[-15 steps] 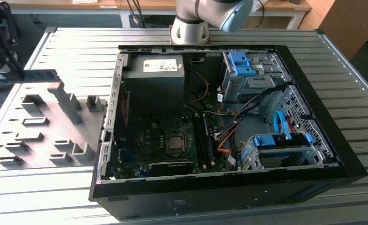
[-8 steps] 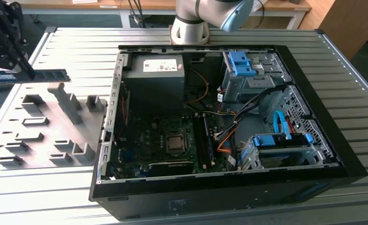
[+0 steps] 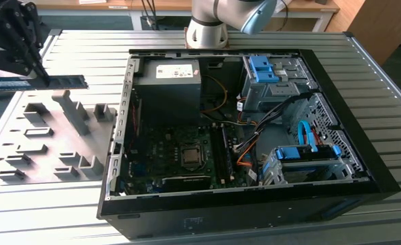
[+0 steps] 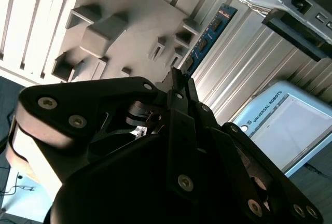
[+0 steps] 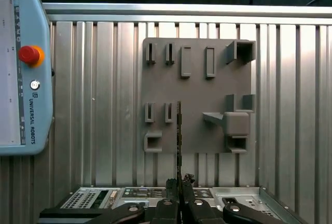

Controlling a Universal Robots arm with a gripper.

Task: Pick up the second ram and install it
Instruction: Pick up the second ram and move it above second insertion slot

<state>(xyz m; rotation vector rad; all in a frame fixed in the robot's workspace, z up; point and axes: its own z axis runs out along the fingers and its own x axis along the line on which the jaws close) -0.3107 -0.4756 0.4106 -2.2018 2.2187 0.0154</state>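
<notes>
Ribbed metal table [image 3: 381, 87] with open computer case [image 3: 255, 220], grey holder plate [image 5: 198, 97] and, seemingly, a teach pendant [image 5: 21, 79].

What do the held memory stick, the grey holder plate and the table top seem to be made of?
The second ram, held in the gripper: circuit board, blue-green with black chips. The holder plate: matte grey, uniform, probably plastic, perhaps printed. The table top: ribbed silvery slats with a dull sheen, likely aluminium profile.

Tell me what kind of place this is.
Probably a robotics lab bench for computer assembly: an open desktop computer case on a ribbed metal table, a grey holder plate, and a gripper holding the second ram.
</notes>
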